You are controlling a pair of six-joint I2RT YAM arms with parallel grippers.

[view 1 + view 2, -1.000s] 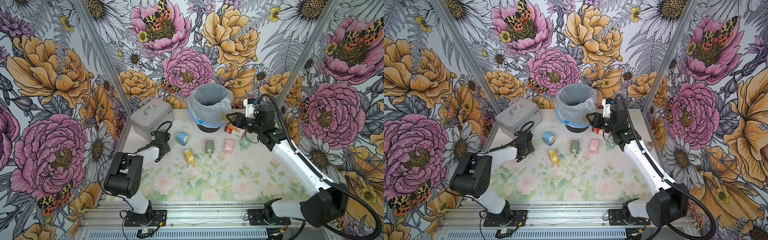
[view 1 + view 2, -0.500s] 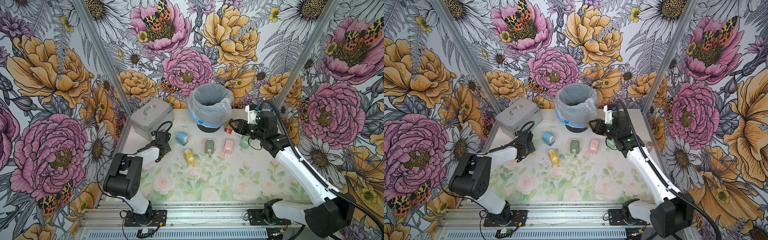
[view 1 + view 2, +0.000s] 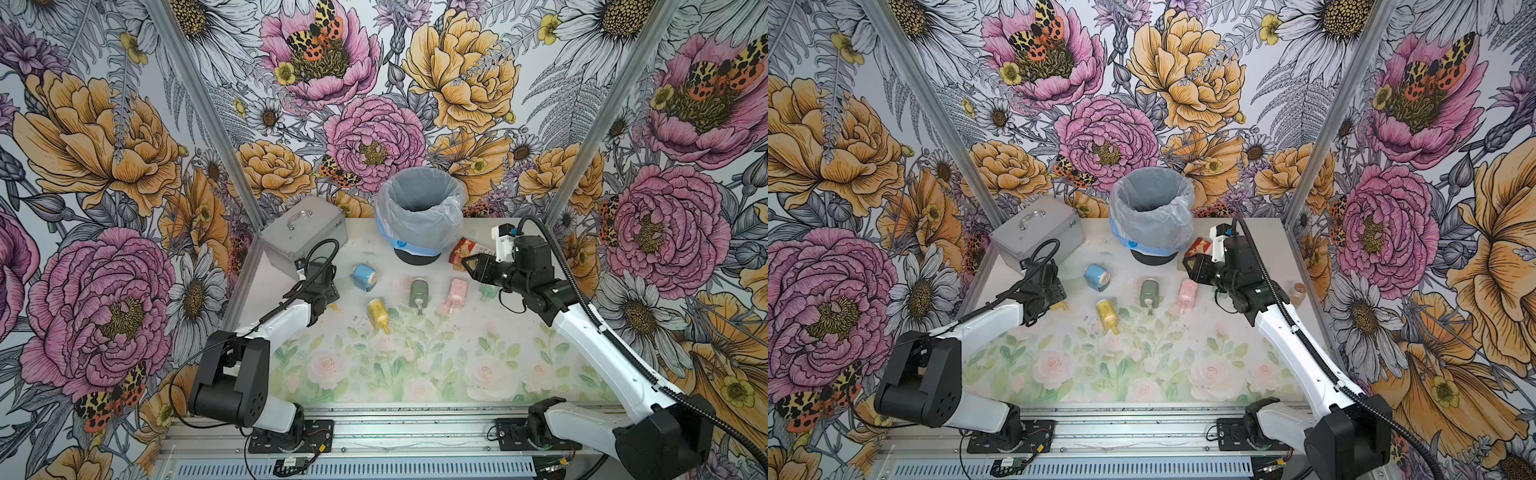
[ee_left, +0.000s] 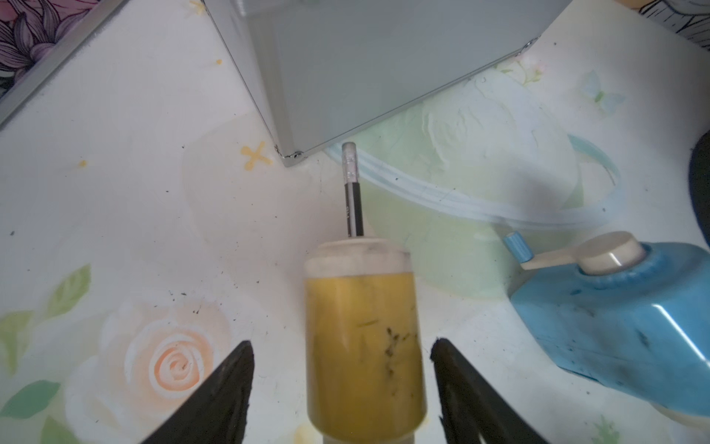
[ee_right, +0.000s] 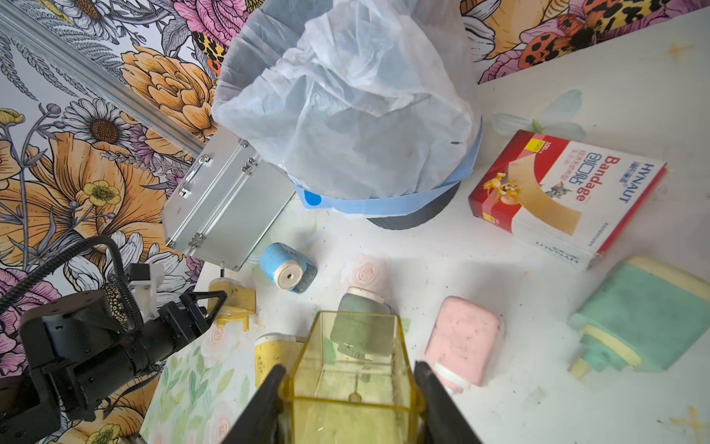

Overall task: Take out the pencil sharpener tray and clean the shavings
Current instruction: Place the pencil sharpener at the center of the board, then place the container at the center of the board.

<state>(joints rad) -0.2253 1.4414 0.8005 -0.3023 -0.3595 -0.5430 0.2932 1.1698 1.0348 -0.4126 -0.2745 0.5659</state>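
Note:
My right gripper (image 5: 349, 369) is shut on a clear yellow pencil sharpener tray (image 5: 357, 342), held above the table just right of the bin; in a top view the gripper (image 3: 468, 264) points left. My left gripper (image 4: 341, 346) is open, its fingers standing clear on either side of a yellow sharpener (image 4: 365, 338) with a pencil (image 4: 352, 192) stuck in its end. In a top view that gripper (image 3: 328, 301) sits low by the grey case. Dark shavings (image 4: 184, 303) fleck the table, and some cling to the yellow sharpener.
A lined bin (image 3: 419, 216) stands at the back middle, with a grey metal case (image 3: 303, 232) to its left and a bandage box (image 3: 461, 249) to its right. Blue (image 3: 365, 276), yellow (image 3: 378, 313), green (image 3: 419, 293), pink (image 3: 457, 293) and teal (image 5: 645, 326) sharpeners lie across the table.
My right arm has drawn back from the bin's rim and come lower with the tray. The left gripper's fingers have spread apart off the yellow sharpener.

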